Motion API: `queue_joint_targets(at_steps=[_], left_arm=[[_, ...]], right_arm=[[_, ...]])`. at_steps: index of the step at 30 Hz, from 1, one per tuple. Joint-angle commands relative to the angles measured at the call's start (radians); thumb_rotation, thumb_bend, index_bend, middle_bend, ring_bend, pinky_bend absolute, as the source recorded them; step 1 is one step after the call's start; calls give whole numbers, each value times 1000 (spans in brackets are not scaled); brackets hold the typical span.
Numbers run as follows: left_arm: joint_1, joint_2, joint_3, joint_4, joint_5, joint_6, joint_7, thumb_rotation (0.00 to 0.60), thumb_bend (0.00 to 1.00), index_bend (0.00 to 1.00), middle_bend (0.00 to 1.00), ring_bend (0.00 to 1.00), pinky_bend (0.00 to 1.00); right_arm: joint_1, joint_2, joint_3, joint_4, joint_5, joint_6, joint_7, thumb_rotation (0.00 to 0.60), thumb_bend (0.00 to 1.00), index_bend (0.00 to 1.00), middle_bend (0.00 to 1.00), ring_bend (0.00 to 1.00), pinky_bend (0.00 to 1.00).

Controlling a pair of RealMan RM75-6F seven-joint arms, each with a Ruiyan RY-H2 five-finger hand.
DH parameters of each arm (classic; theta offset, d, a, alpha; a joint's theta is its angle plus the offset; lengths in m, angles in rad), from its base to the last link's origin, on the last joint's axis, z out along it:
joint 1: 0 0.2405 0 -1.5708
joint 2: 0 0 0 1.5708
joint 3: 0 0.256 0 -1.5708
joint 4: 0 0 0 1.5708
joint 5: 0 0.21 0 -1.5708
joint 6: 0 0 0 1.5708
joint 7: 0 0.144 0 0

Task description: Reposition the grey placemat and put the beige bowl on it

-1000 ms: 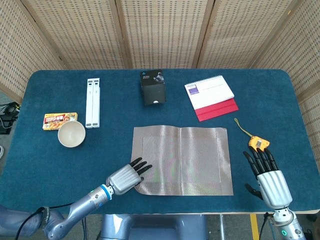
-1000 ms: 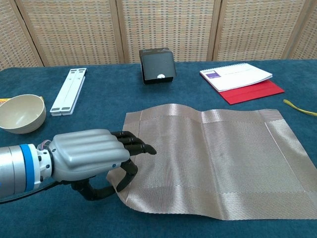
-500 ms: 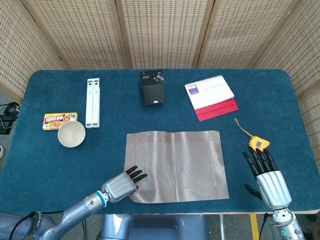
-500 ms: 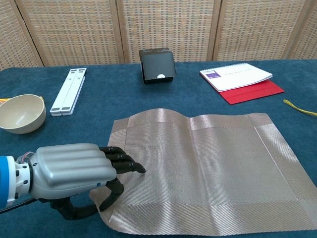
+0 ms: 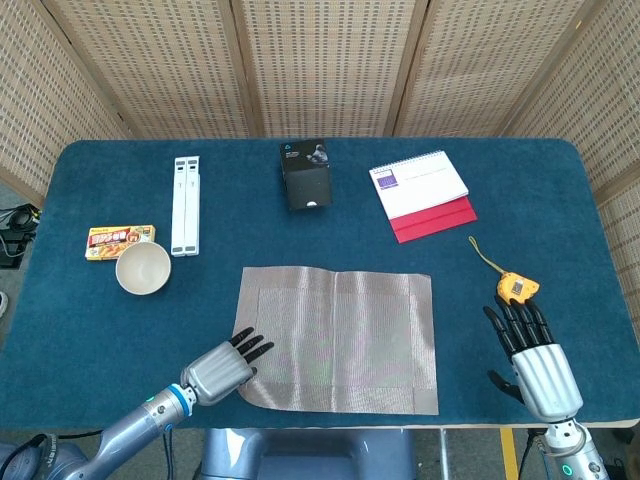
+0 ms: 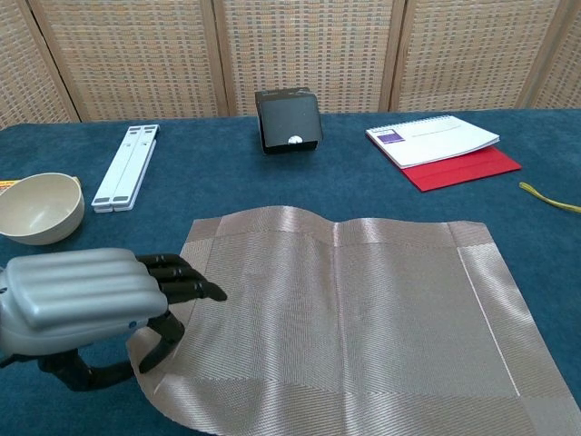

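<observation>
Grey placemat [image 5: 338, 338] pinched at near-left corner by left hand [image 5: 218, 370], thumb under, fingers on top: grip suits dragging. Bowl [image 5: 143, 267] ahead-left of it, untouched. Right hand [image 5: 533, 355] spread, empty, idle.

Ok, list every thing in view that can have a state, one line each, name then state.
grey placemat: spread on the table, far edge rippled, near left corner lifted
left hand: grips the placemat's near left corner
right hand: open, holds nothing
beige bowl: upright, empty, off the placemat
notepad: closed
black box: shut
</observation>
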Motion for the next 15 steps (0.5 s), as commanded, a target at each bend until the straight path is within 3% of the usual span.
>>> queue_joint_targets(at_steps=[1,15], left_arm=[[16,28,3,-2,0,15,-1,600,589,751,0,0,0],[42,82,65,-54,49,-15,22,600,590,751,0,0,0]], right_arm=[[-1,0,0,-1,-3,2,-2,600,0,36,0,0,0],[-6,1,-5,-6,-14,7,-9,600,0,38,0,0,0]])
